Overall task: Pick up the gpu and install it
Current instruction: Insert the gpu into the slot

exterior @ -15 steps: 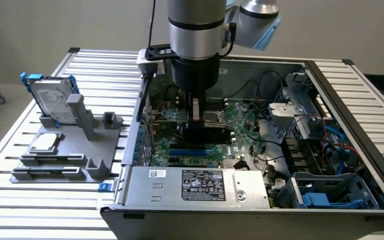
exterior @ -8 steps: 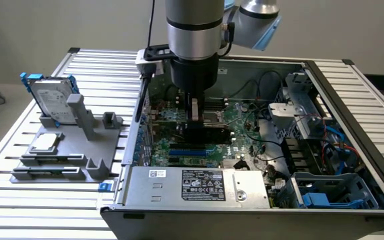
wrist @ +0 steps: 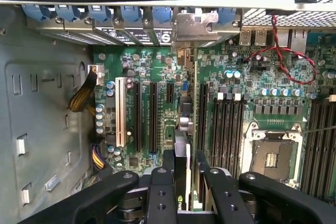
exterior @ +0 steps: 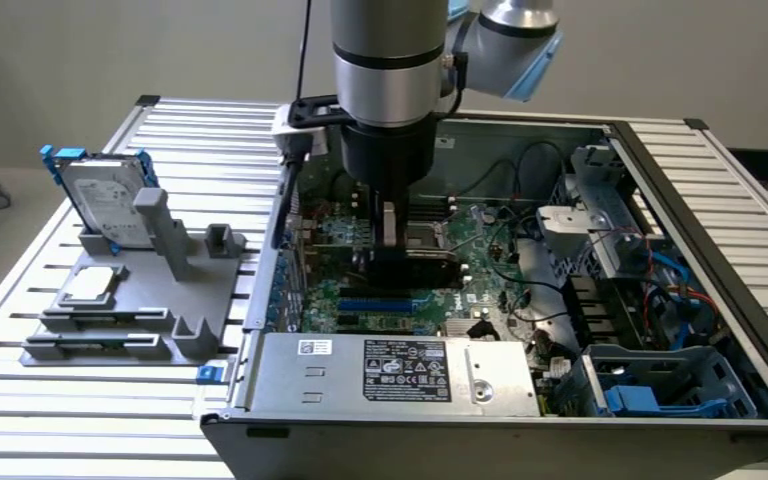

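A ribbed metal table [exterior: 91, 420] stands before a plain pale wall [exterior: 117, 50]. Well apart from the gripper [exterior: 391, 235], towards the exterior view's left, a grey fixture [exterior: 157, 300] sits on the table. It holds a silver hard drive [exterior: 97, 195] upright in a blue frame and, nearer the camera, a small square chip [exterior: 91, 285]. Next comes an open computer case [exterior: 491, 450], lying on its side, and the gripper reaches straight down into it over the green motherboard [exterior: 491, 260].

The fingers [wrist: 161, 187] are closed narrowly on the gpu [exterior: 411, 268], which stands on edge between them just above the board. It is a thin black card, and the wrist view [wrist: 181, 156] shows it edge-on, in line with the long dark expansion slots. Whether it is seated in a slot I cannot tell.

Below the gripper, towards the camera, lies the silver power supply [exterior: 398, 370]. Beyond the gripper on the exterior view's right are cables and a blue drive cage [exterior: 638, 395]
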`<state>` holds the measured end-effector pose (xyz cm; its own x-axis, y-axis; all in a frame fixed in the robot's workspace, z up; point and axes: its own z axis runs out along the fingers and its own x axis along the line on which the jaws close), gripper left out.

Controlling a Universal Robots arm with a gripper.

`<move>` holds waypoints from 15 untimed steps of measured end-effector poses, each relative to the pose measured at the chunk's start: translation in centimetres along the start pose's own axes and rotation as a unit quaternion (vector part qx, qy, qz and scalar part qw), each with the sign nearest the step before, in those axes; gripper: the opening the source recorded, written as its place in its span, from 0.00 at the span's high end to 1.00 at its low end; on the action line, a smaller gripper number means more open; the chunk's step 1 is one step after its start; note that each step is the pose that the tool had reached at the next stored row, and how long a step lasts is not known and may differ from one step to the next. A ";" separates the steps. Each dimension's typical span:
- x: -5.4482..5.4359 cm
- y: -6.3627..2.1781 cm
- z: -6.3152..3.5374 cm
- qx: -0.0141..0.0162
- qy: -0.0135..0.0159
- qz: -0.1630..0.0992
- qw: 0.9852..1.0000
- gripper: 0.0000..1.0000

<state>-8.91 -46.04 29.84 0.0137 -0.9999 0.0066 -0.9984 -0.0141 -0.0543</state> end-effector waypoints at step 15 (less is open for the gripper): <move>-0.1 0.03 0.67 -0.008 0.000 0.000 1.000 0.73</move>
<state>-8.91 -45.96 29.18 0.0139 -0.9999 0.0059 -0.9992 -0.0141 -0.0380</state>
